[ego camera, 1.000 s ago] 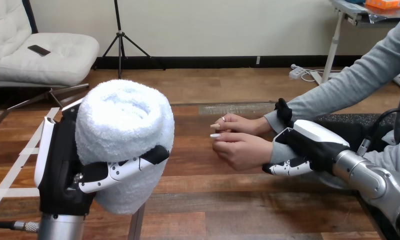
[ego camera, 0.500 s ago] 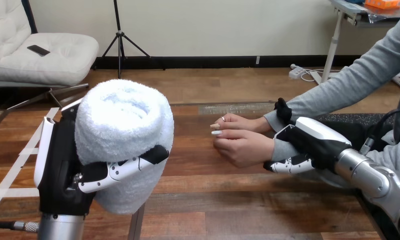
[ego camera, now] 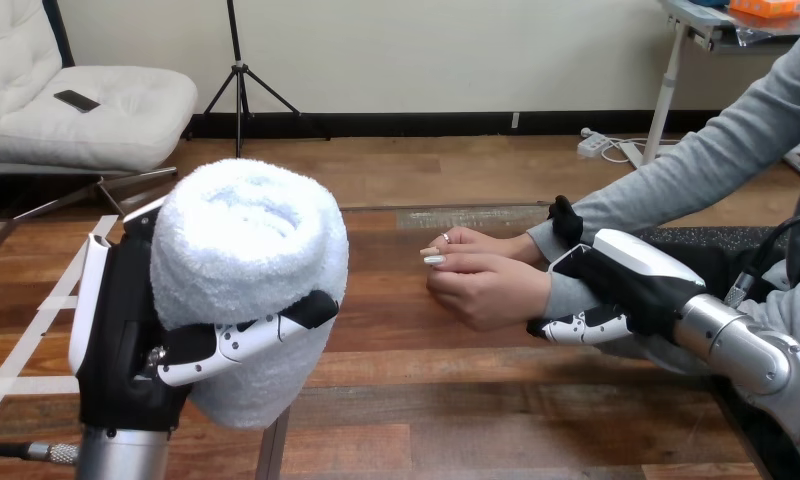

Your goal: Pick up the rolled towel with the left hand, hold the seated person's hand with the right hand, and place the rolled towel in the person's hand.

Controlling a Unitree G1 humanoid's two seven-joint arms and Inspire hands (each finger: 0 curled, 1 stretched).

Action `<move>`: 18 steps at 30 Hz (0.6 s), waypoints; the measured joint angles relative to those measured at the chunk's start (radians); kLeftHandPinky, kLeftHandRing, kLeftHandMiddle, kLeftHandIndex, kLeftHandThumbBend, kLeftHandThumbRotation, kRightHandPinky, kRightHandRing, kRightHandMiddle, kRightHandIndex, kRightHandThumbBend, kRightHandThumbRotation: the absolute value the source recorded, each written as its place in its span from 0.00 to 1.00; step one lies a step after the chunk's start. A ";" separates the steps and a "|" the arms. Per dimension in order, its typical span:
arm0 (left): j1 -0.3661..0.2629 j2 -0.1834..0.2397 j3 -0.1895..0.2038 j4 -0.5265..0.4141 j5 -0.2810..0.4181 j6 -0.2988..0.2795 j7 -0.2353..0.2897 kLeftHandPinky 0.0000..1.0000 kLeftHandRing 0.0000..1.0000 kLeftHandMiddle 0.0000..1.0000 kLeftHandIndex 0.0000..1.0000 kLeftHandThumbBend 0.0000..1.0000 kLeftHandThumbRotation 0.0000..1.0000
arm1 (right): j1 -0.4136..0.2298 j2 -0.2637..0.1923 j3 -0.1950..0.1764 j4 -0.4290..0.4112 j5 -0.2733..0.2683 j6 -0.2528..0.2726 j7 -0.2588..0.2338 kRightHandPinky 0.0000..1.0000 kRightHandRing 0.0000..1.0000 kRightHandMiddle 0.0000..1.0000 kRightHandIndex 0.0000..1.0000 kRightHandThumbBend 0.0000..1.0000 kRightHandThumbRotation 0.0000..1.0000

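Your left hand (ego camera: 126, 330) wraps its fingers round the fluffy white rolled towel (ego camera: 246, 260), upright against its palm; your right hand (ego camera: 626, 278) clamps round the person's grey-sleeved wrist (ego camera: 559, 296).

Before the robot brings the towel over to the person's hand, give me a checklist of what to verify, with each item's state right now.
1. Grip on the white fluffy rolled towel: left hand has fingers curled round it, roll upright: ok.
2. Roll intact, not unwinding: ok.
3. Right hand on the person's grey-sleeved wrist: thumb over, fingers curled under: ok.
4. The person's nearer hand open to receive: fingers curled in: not ok.
5. The person's farther hand out of the way: it touches the nearer one: not ok.
6. Brown wooden table between towel and hands free of obstacles: ok.
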 measured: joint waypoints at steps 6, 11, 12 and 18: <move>0.000 -0.001 0.000 0.001 0.000 0.000 0.002 0.22 0.27 0.33 0.37 0.60 0.00 | 0.001 -0.005 -0.001 -0.010 0.007 -0.008 0.011 0.22 0.26 0.33 0.37 0.44 0.28; -0.004 -0.006 0.000 0.007 0.009 -0.001 0.015 0.21 0.26 0.33 0.37 0.63 0.00 | 0.005 -0.007 -0.003 -0.022 0.011 -0.013 0.012 0.22 0.26 0.33 0.36 0.45 0.29; -0.006 -0.008 0.001 0.012 0.012 -0.002 0.018 0.21 0.26 0.33 0.37 0.63 0.00 | 0.006 -0.008 -0.003 -0.023 0.013 -0.014 0.012 0.22 0.26 0.33 0.36 0.45 0.29; -0.041 -0.029 0.007 0.068 0.039 -0.024 0.051 0.20 0.26 0.32 0.37 0.63 0.00 | 0.008 -0.008 -0.004 -0.025 0.017 -0.022 0.014 0.22 0.26 0.33 0.36 0.44 0.31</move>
